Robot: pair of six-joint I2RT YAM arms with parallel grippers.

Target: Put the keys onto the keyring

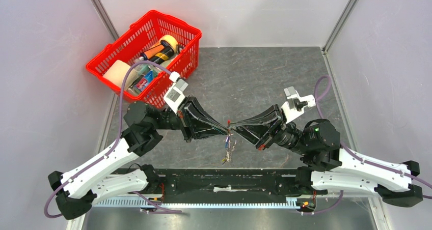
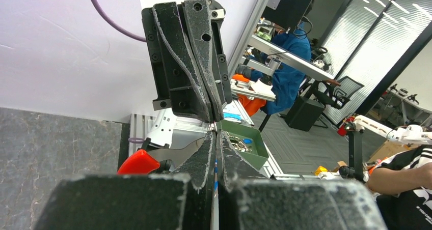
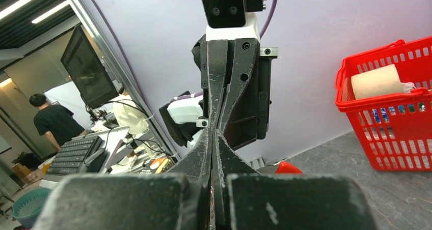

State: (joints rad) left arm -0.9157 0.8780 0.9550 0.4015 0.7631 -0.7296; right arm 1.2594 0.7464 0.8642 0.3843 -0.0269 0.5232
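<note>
We see the keyring (image 1: pixel 228 151) as a loose fringe of small grey-tan metal pieces dangling above the mottled grey stone-look table (image 1: pixel 244 77), just under the spot where the two matte black, wedge-shaped grippers meet tip to tip. Both arms reach inward, wrists level. The left gripper (image 1: pixel 224 130) is pressed together at the top of the key bunch, a thin blue sliver hanging below its tips. The right gripper (image 1: pixel 236 125) is pressed together too; we cannot tell which one carries the ring.
</note>
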